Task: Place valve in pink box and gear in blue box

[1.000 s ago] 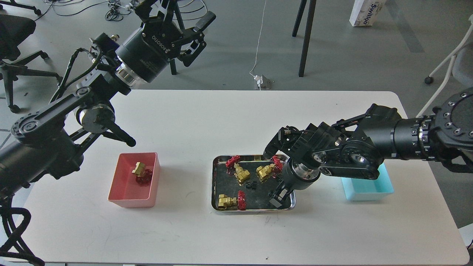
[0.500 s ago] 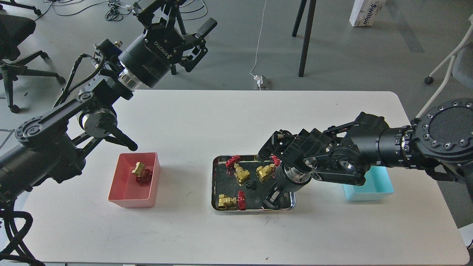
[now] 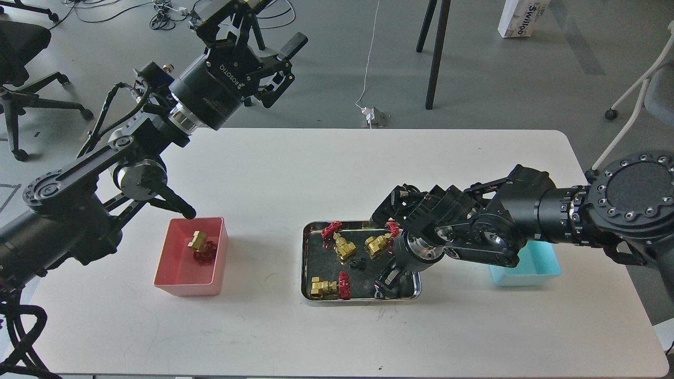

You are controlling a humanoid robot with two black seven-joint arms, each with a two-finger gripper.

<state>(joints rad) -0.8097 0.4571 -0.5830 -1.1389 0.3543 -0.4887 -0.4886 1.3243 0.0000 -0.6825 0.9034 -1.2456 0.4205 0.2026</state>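
The pink box stands at the table's left with one valve lying in it. A steel tray at the middle holds three more brass valves with red handwheels and tiny black gears. My right gripper points down into the tray's front right corner, right of the gears; its dark fingers cannot be told apart. The blue box is partly hidden behind my right arm. My left gripper is open and empty, held high beyond the table's far left edge.
Chairs, cables and table legs stand on the floor beyond the table. My left arm's elbow hangs just above and behind the pink box. My right forearm lies over the table between the tray and the blue box.
My right gripper has shifted a little left along the tray's front right part, and the arm has followed. My left gripper has moved only slightly and stays open.
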